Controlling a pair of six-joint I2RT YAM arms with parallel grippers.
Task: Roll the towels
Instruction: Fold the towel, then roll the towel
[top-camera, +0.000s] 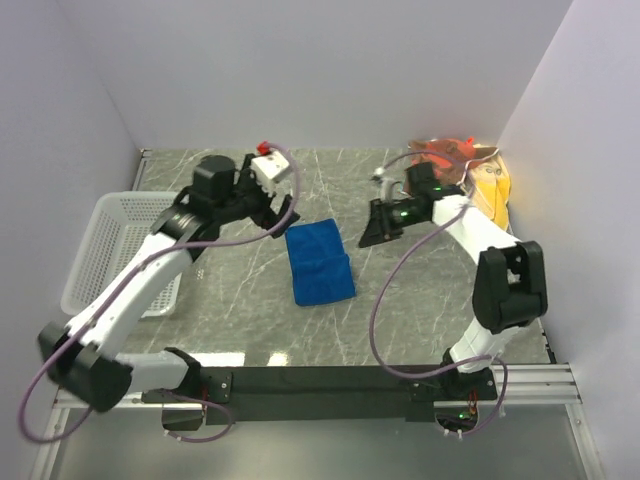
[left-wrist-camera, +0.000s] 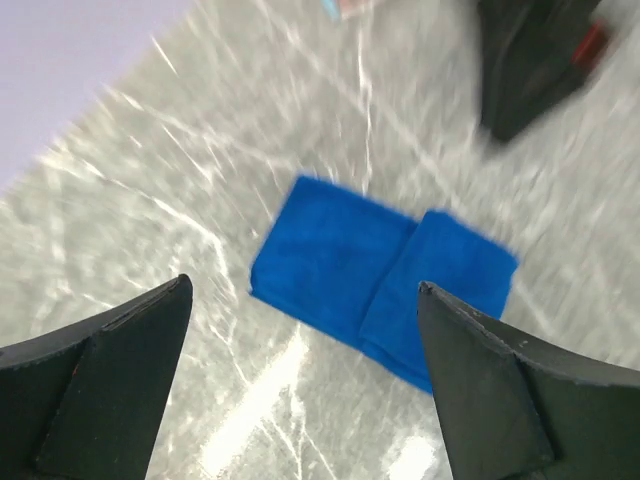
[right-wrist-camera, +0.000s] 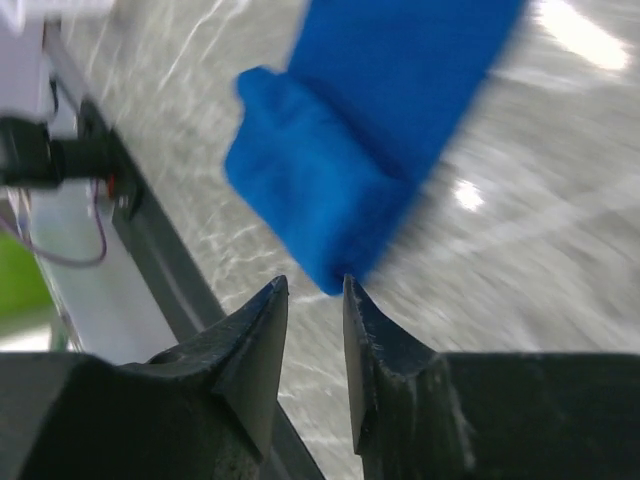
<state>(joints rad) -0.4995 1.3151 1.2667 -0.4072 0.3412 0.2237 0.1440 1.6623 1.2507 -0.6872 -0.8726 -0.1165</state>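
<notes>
The royal blue towel (top-camera: 319, 263) lies flat in the middle of the table, its near end folded over into a thicker band (right-wrist-camera: 310, 195). My left gripper (top-camera: 281, 217) hovers just beyond the towel's far left corner. In its wrist view the left gripper (left-wrist-camera: 303, 284) stands wide open and empty above the blue towel (left-wrist-camera: 375, 283). My right gripper (top-camera: 377, 232) hangs to the right of the towel. Its fingertips (right-wrist-camera: 314, 280) are narrowly parted, with nothing between them, just short of the folded corner. The patterned towel (top-camera: 440, 153) and the yellow towel (top-camera: 491, 187) lie at the back right.
A white mesh basket (top-camera: 108, 250) stands at the left edge of the table. White walls close in the left, back and right. The black rail (top-camera: 330, 380) carrying the arm bases runs along the near edge.
</notes>
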